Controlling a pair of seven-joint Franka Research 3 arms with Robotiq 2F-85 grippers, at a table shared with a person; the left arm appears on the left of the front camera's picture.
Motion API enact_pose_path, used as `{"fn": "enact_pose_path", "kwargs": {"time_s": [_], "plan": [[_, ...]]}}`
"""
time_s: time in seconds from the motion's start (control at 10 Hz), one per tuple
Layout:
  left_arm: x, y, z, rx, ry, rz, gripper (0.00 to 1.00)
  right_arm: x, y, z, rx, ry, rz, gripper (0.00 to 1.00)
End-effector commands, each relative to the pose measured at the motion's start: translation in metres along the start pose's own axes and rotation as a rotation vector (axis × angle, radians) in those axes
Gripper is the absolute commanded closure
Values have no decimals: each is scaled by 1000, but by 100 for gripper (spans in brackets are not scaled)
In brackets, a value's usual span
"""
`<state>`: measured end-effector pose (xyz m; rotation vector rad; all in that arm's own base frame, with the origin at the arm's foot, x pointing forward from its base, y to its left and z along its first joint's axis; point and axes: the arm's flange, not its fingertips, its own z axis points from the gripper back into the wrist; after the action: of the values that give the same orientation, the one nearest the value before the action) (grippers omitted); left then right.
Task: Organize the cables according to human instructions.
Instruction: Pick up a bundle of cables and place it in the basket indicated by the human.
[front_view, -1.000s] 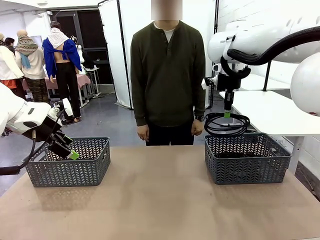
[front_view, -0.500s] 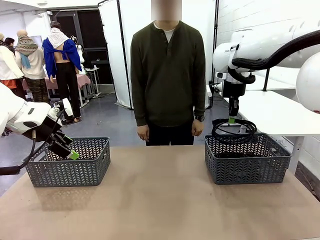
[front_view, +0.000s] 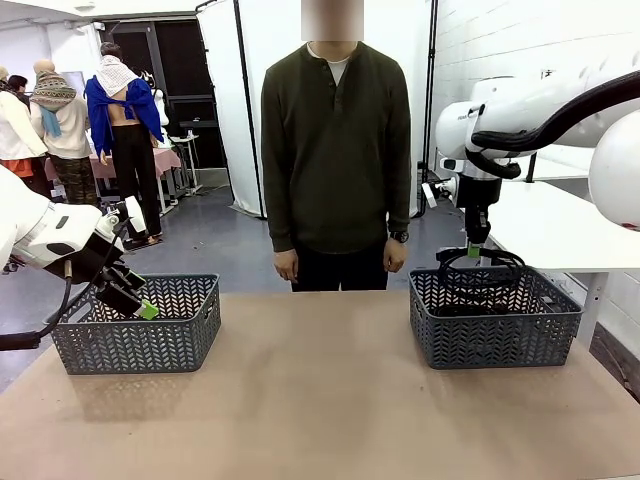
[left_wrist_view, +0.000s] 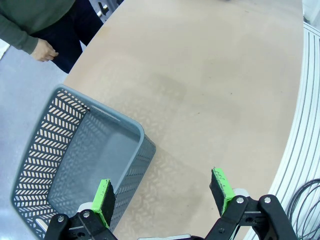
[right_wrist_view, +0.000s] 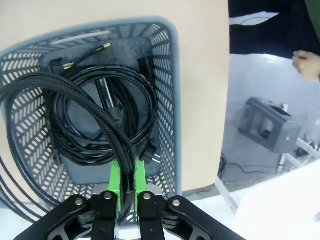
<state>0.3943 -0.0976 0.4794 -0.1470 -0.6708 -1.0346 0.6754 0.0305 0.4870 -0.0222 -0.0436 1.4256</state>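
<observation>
Black braided cable (right_wrist_view: 107, 132), coiled round, hung pinched in the right gripper (right_wrist_view: 127, 176) over its basket (right_wrist_view: 170, 90); left gripper (left_wrist_view: 162, 192) gaped wide.

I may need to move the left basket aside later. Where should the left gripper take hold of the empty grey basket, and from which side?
Grip the empty grey basket by its top rim, coming from above: the walls stand upright, nothing lies inside, and the thin edge fits between the fingers. The left gripper, open, hovers above and beside the basket.

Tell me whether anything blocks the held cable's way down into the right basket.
Nothing visible does. The right hand is shut on a coiled cable right over the grey basket. Below lie only other coiled cables in the basket.
</observation>
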Motion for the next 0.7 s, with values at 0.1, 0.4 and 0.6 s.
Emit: {"fn": "enact_pose_path", "kwargs": {"time_s": [0.1,0.4,0.6], "plan": [[-4,-1,-1,-8,-7,8,0,-3,-25,-7,-40,19,69,100],[-4,-1,-1,-8,-7,8,0,0,-31,-8,-45,29,91,100],[-4,-1,-1,-8,-7,8,0,3,-31,-9,-30,31,94,100]]}}
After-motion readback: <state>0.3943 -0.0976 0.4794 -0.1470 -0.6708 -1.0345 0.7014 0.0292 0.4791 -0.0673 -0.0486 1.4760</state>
